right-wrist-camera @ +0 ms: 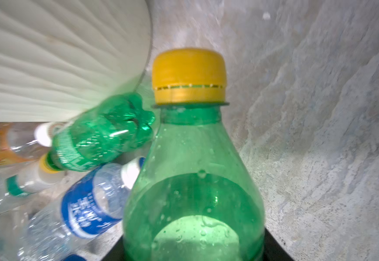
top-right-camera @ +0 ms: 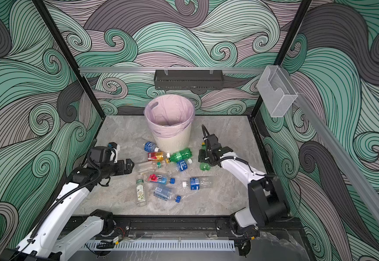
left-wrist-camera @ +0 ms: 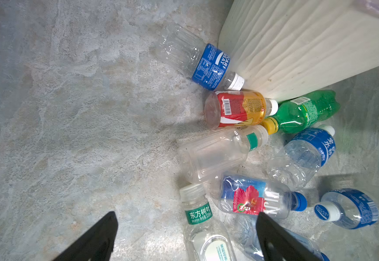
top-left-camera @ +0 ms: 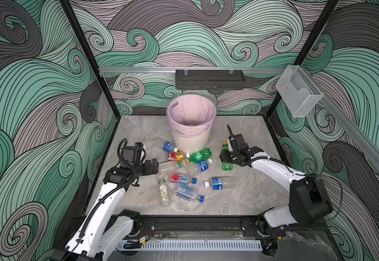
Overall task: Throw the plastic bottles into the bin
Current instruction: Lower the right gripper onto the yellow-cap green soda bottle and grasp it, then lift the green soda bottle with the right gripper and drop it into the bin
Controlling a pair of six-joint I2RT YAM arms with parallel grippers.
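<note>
The bin [top-left-camera: 192, 141] [top-right-camera: 172, 141], cream-white and ribbed with a pink liner, stands at the back middle. Several plastic bottles lie in front of it, among them a red-and-yellow one [top-left-camera: 176, 156], a green one [top-left-camera: 200, 155] and a flower-labelled one [left-wrist-camera: 252, 198]. My right gripper [top-left-camera: 226, 156] [top-right-camera: 204, 156] is shut on a green bottle [right-wrist-camera: 193, 180] with a yellow cap [top-left-camera: 224, 144], low over the table right of the bin. My left gripper [top-left-camera: 154, 166] [left-wrist-camera: 186, 218] stands open left of the pile, above a clear green-labelled bottle [left-wrist-camera: 203, 228].
A black shelf [top-left-camera: 210, 79] hangs on the back wall and a clear box [top-left-camera: 298, 92] on the right wall. Black frame posts and patterned walls close in the grey stone table [top-left-camera: 134, 135]. A black rail [top-left-camera: 195, 223] runs along the front edge.
</note>
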